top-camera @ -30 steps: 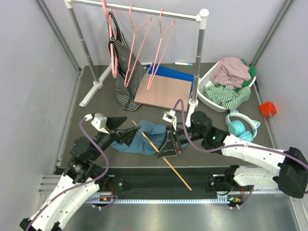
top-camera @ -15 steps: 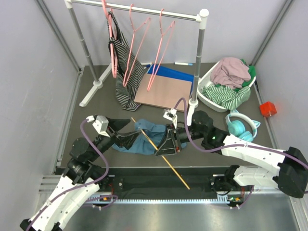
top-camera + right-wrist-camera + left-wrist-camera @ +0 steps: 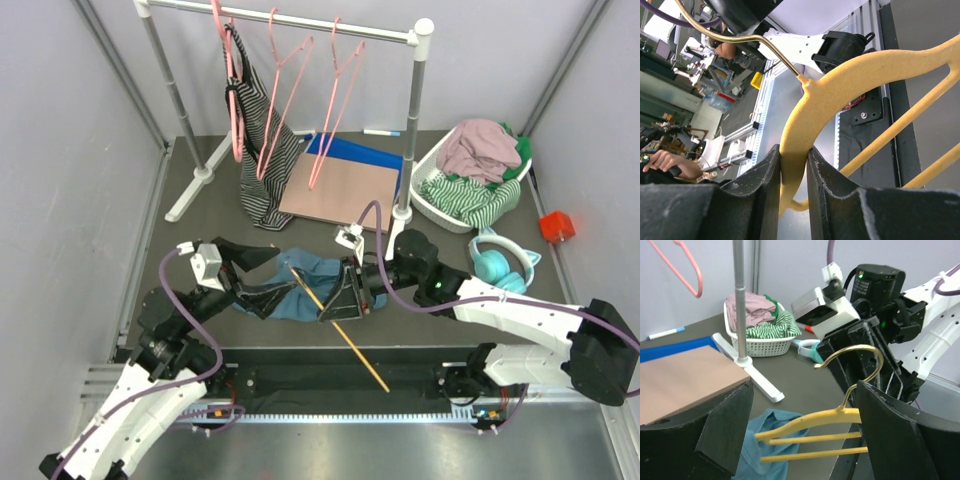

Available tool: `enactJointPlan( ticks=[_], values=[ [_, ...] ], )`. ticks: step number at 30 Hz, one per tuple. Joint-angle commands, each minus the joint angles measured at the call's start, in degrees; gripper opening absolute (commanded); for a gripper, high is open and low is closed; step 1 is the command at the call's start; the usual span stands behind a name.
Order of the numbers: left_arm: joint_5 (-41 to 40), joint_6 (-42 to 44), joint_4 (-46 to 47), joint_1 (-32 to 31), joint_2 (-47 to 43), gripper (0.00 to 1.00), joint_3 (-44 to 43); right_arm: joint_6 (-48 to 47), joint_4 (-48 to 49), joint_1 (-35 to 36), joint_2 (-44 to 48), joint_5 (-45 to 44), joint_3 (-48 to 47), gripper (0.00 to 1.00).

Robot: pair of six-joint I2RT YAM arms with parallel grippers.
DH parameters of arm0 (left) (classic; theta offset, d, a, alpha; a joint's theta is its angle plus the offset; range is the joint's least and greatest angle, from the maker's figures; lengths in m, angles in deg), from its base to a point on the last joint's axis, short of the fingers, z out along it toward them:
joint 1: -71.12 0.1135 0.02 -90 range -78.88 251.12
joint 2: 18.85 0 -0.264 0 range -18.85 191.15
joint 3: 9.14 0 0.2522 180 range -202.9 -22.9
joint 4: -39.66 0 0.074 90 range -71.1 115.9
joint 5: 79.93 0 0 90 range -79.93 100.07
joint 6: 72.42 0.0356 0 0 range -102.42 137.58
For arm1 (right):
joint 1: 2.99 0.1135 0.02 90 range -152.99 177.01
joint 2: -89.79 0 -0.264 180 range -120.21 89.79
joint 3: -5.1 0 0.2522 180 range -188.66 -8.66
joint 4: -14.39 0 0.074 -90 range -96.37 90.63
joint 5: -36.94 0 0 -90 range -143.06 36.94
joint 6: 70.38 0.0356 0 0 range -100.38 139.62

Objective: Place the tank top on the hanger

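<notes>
**Right arm holds a yellow hanger over the teal tank top**

The right pincer [image 3: 792,165] is clamped on the yellow-orange hanger [image 3: 796,120] at its shoulder, just beside the metal hook. It holds the hanger tilted above the table [image 3: 200,225]. The teal-blue tank top [image 3: 312,266] lies crumpled on the table between the two arms, under the hanger. The left pincer [image 3: 807,425] stands wide open, gripping nothing, high over the tank top's left part and facing the hanger.

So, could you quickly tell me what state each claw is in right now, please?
Left claw: open, holding nothing.
Right claw: closed on the yellow hanger.
</notes>
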Motion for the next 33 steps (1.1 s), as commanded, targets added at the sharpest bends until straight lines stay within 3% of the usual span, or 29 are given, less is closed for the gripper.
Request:
enactJointPlan(
  ticks=[1, 18, 33],
  values=[
    [3.7, -2.0, 8.5, -0.1, 2.3, 0.88, -0.9, -0.1, 6.0, 0.2, 1.4, -0.7, -0.6, 0.00],
    [11.5, -2.1, 11.4, -0.1, 10.4, 0.79, -1.6, 2.6, 10.6, 0.1, 0.0, -2.0, -0.4, 0.00],
    [8.5, -4.3, 19.4, -0.9, 16.7, 0.80, -1.4, 5.3, 17.2, 0.3, -0.1, -1.6, 2.0, 0.00]
  ],
)
